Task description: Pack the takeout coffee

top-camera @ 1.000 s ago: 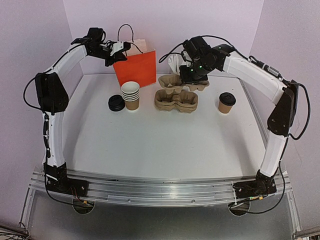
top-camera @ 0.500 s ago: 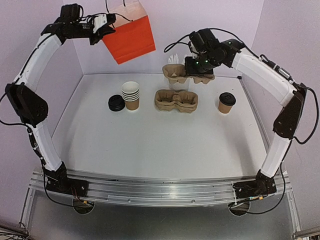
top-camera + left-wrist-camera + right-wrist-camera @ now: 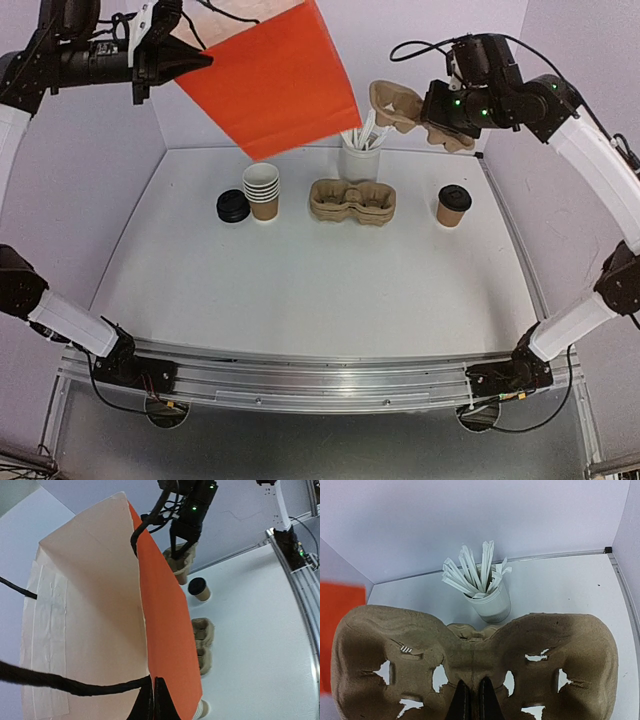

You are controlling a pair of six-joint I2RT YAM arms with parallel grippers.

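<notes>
The white table point(image 3: 300, 290) carried a row of things toward its far side: a pile of loose black lids point(image 3: 233, 206) touching or just beside a stack of lidless brown cups point(image 3: 262, 190), then a stack of pulp cup carriers point(image 3: 352, 200) near the middle, and behind them, by the back wall, a white pot of paper-wrapped sticks point(image 3: 361, 158). The takeout coffee point(image 3: 453, 206), a brown cup under a black dome lid, stood upright on the table to the right of the carrier stack, apart from it and with nothing leaning on it or covering it. High above the left rear corner the left gripper point(image 3: 152, 700) had its jaws pressed fully together on the rim of an orange paper bag point(image 3: 270, 85), which hung tilted in the air, its pale inside and open mouth showing in the left wrist view, with a black cord crossing the mouth. High on the right the right gripper point(image 3: 471, 700) was likewise clamped tight, its fingers pinching the middle ridge of a single pulp carrier point(image 3: 470, 660) held clear of the table, above and just right of the pot of sticks. Green lights glowed on the right arm's wrist. Both grippers were well apart from the coffee below.
</notes>
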